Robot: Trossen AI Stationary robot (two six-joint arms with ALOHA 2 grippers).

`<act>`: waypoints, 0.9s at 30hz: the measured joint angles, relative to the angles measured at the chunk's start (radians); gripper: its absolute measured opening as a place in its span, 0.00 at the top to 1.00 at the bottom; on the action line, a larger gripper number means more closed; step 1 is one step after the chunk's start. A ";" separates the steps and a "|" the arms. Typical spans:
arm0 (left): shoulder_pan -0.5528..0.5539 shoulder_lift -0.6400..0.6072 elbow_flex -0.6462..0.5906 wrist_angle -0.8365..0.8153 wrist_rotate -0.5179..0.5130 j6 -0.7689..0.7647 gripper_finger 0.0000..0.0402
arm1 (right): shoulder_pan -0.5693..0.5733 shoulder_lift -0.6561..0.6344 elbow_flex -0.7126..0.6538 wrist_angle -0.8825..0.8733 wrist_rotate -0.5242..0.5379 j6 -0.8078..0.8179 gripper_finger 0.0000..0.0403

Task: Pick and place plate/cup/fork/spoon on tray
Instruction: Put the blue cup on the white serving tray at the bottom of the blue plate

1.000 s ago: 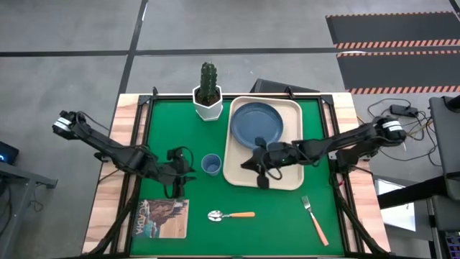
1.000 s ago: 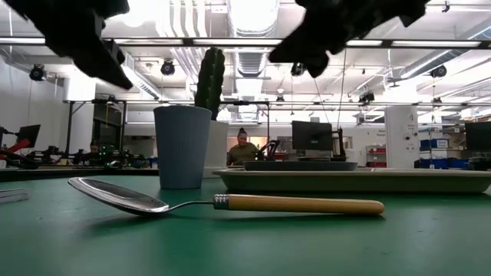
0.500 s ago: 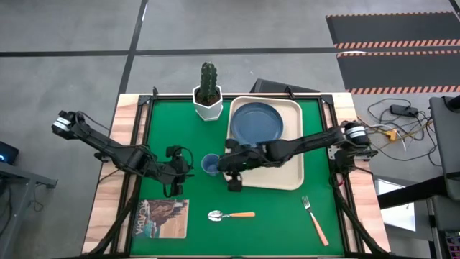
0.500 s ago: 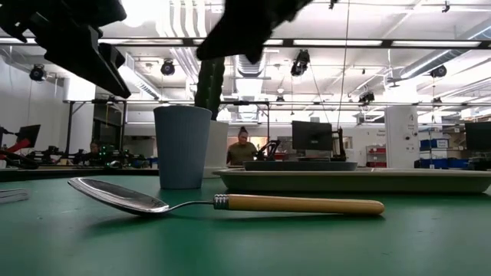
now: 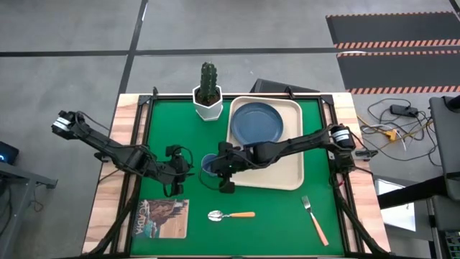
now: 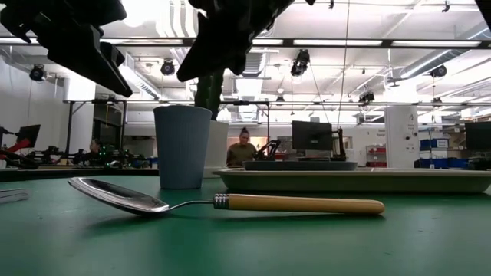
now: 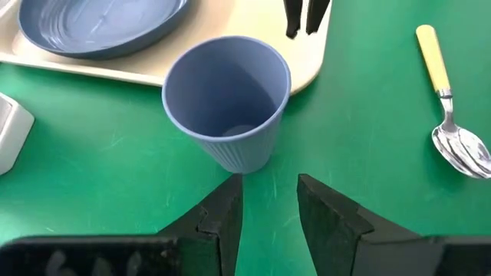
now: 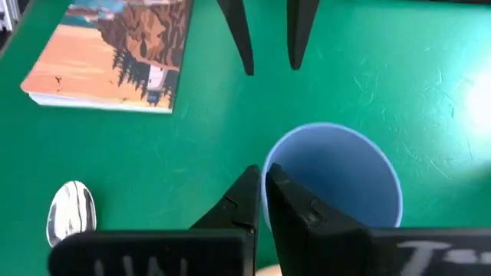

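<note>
Fingers: right gripper [image 8: 262, 201] nearly together above cup [image 8: 334, 176]; left gripper [image 7: 268, 201] apart, at cup's nine o'clock.
Risk: closed tips may topple the cup.

My high view looks straight down on the desk [image 5: 158, 129]; my low view skims its surface; both wrist views share the cup [image 7: 227, 100].

matt ribbed cup [image 7: 227, 100], glossy metal spoon [image 6: 222, 202] bowl, smooth wooden-looking handle, slightly shiny green mat [image 5: 180, 129].
</note>
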 joint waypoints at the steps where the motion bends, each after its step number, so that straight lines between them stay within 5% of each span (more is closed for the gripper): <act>1: 0.000 0.000 0.000 -0.001 0.000 0.000 0.74 | 0.000 -0.001 0.000 0.002 0.000 0.000 0.93; 15: 0.001 0.000 0.005 0.000 -0.172 0.011 0.74 | 0.000 0.036 -0.004 0.011 0.000 -0.043 0.59; 27: 0.000 -0.003 0.005 0.002 -0.176 0.009 0.74 | -0.013 0.088 -0.004 0.053 0.001 -0.105 0.54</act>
